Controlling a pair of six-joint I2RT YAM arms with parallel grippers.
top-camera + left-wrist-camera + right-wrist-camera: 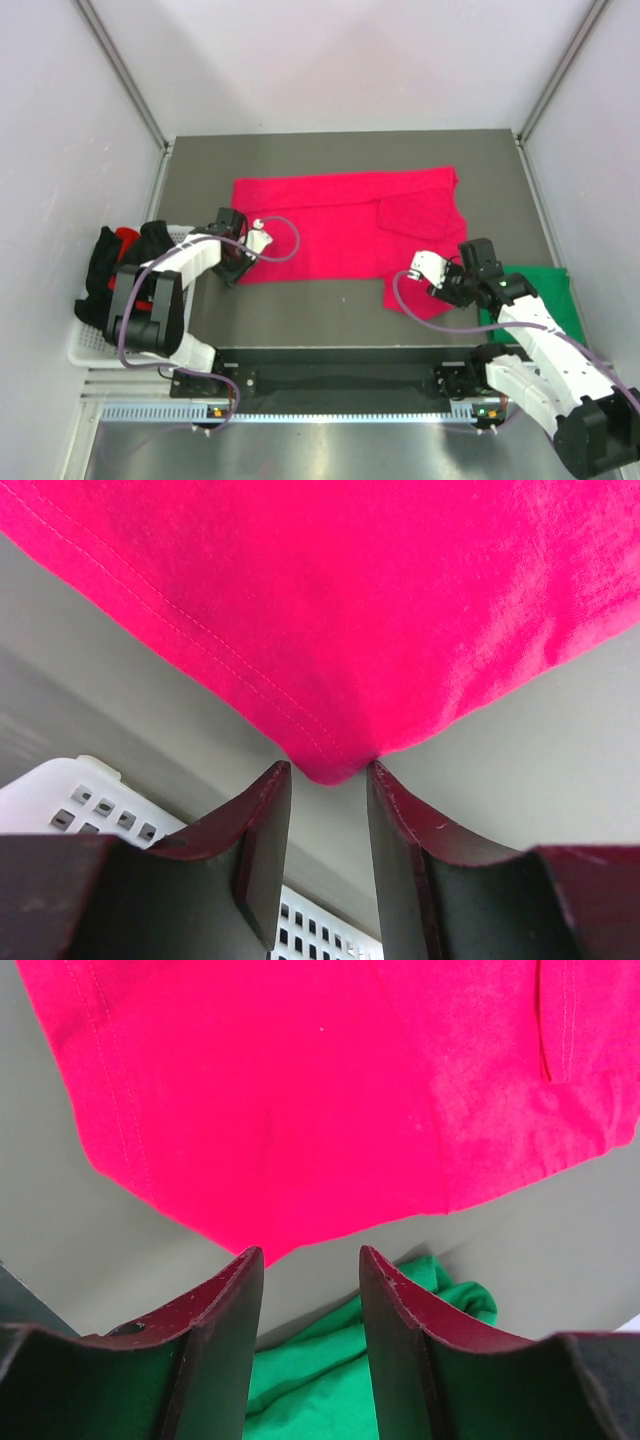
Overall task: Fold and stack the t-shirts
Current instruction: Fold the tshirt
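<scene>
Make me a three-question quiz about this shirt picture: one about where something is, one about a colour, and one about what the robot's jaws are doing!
1. Where is the green t-shirt?
A. At the table's right edge, beside the right arm
B. At the far left corner
C. Hanging on the back wall

2. What colour is the t-shirt spread flat in the middle?
A. Black
B. Crimson-pink
C. Yellow

3. How do the left jaws stand?
A. Shut tight on green cloth
B. Gripping a cable
C. Apart, with a pink corner at their tips

Answers:
1 A: the top view shows the green cloth lying by the right arm.
2 B: the wide pink t-shirt covers the table's middle.
3 C: the left wrist view shows a gap between them, with the pink t-shirt's corner right at it.
</scene>
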